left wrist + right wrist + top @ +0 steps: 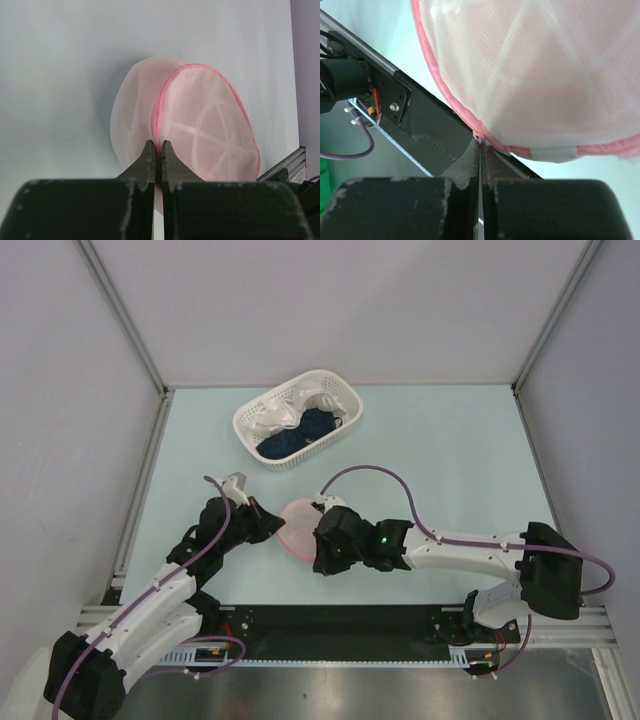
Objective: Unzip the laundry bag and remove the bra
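Note:
The laundry bag (297, 525), a round white mesh pouch with pink zip edging, is held between my two grippers at the table's near middle. My left gripper (262, 518) is shut on its pink edge (156, 131) from the left. My right gripper (318, 540) is shut on the small pink zip pull (478, 135) at the bag's rim (445, 95). The mesh (200, 130) shows a pinkish tint inside; the bra itself cannot be made out.
A white lattice basket (297, 418) holding white and dark blue cloths stands at the back middle. The black rail (340, 625) of the arm bases runs along the near edge, also in the right wrist view (420, 130).

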Tool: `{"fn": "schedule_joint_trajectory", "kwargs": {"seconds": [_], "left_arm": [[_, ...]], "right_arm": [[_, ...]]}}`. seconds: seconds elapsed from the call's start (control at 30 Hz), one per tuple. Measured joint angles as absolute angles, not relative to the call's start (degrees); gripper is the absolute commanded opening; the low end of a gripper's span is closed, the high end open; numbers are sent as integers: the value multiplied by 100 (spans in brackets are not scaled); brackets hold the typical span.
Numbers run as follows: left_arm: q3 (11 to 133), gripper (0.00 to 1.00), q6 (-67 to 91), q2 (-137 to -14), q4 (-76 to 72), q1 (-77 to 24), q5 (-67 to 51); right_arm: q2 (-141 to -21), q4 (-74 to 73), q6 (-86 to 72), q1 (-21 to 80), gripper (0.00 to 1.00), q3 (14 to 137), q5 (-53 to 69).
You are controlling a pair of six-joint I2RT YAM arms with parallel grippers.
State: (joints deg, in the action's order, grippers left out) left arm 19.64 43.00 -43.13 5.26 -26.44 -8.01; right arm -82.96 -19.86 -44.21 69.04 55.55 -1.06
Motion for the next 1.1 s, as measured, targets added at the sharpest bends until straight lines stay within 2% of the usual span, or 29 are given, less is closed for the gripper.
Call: {"fn": "schedule_joint_trajectory", "kwargs": {"seconds": [0.53, 0.63, 0.67, 0.77, 0.9, 1.0, 1.1], "left_arm": [[1964, 0, 4300, -4198, 530, -2644, -753], [1964, 24, 4303, -4154, 530, -2644, -766], [1964, 41, 4298, -4141, 528, -2644, -766], [1964, 62, 4217, -4130, 578, -2644, -744], [1964, 66, 4185, -4117, 685, -2644, -718], [1994, 66, 4165, -4073, 788, -2635, -674], [2051, 66, 4147, -3979, 843, -2633, -620]], "right_arm": [[-7714, -2305, -4436, 6479, 0, 5168, -322], [-7658, -2311, -4425, 6355, 0, 5140, -340], [-7647, -2314, -4403, 6313, 0, 5140, -357], [-7623, -2423, -4318, 6180, 0, 5140, -447], [-7603, -2604, -4167, 5977, 0, 5140, -589], [-7570, -2770, -3992, 5826, 6, 5175, -742], [-7570, -2963, -3828, 5688, 20, 5306, -882]]}}
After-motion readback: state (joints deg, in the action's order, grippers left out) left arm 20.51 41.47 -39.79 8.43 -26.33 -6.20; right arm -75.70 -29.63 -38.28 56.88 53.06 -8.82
